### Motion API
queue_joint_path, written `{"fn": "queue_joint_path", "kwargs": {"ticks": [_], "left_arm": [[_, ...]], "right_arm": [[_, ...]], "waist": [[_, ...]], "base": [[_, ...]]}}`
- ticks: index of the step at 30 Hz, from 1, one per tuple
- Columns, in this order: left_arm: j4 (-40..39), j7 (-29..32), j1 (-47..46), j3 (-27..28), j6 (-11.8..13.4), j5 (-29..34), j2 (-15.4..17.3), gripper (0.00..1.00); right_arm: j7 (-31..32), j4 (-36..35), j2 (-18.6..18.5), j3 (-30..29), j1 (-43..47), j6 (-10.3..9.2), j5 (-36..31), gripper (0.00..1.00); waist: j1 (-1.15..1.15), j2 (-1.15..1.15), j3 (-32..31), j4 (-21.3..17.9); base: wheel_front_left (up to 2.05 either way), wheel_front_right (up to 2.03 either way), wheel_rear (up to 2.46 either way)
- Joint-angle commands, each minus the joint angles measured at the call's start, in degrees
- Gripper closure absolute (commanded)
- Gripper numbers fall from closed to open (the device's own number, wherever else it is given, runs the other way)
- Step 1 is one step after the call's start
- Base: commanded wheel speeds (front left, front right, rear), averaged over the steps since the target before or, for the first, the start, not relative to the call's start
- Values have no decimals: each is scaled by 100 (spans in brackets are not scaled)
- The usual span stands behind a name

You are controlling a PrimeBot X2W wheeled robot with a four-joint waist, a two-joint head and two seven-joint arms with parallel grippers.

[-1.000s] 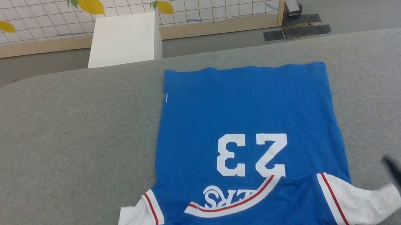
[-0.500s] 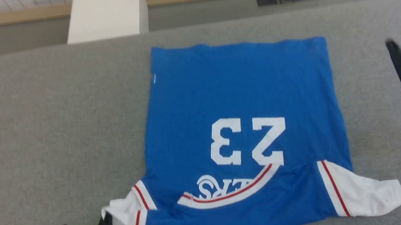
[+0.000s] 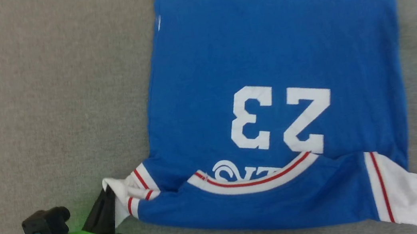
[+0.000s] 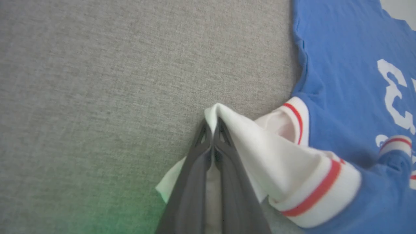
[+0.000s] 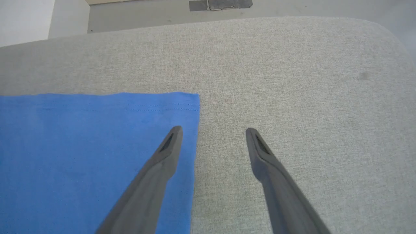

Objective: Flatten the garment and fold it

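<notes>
Flattening was mostly done: the shirt [image 3: 266,65] was spread centre-right on the surface [image 3: 48,93], lower-left sleeve [image 4: 260,146] pinched in the closed left tool [image 4: 213,123]; the right tool [image 5: 213,131] was held wide by the upper-right corner [image 5: 190,100]. The collar end was folded over the front.

Light's bright & even across my feeds, diffuse, shadows soft. Head view sharp; thin dark shadow along near edge of the garment [image 3: 263,45]. Left wrist view goes soft up close: left gripper [image 4: 213,125] looks blurry, w/ a green glow on the table [image 4: 97,201] at btm left. Right wrist view crisp, table's far edge bowed by wide-angle.
</notes>
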Motion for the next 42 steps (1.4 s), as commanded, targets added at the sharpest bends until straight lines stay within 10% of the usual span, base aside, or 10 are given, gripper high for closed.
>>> {"fn": "queue_joint_path", "kwargs": {"ticks": [1, 10, 12, 13, 21, 30, 42], "left_arm": [[30, 48, -91, -3, -8, -47, 35, 100], [-10, 32, -123, -26, -26, -62, 55, 100], [8, 35, -116, -39, -24, -62, 56, 100], [18, 35, -119, -48, -24, -62, 54, 100], [192, 29, -210, -154, -61, 16, 82, 100], [487, -8, -201, -235, -43, 100, 107, 100], [890, -92, 43, -271, 24, 3, 8, 100]], "right_arm": [[100, 73, -12, -59, -127, -8, -143, 0], [378, 487, 25, 82, -401, -8, -465, 0], [461, 555, 29, 66, -417, -8, -428, 78], [477, 563, 28, 67, -424, -8, -405, 100], [-88, 25, -322, 144, -172, -8, 433, 100], [138, -1756, -780, -46, 2163, -8, 1517, 100], [526, -2630, 59, 163, 5516, -8, 2236, 100]], "waist": [[0, 0, 648, 367], [0, 0, 853, 386], [0, 0, 802, 360], [0, 0, 760, 346], [0, 0, 29, 239], [0, 0, -1085, -172], [0, 0, -1874, -664]], "base": [[0, 0, 0], [0, 0, 0], [0, 0, 0], [0, 0, 0], [0, 0, 0], [0, 0, 0], [0, 0, 0]]}}
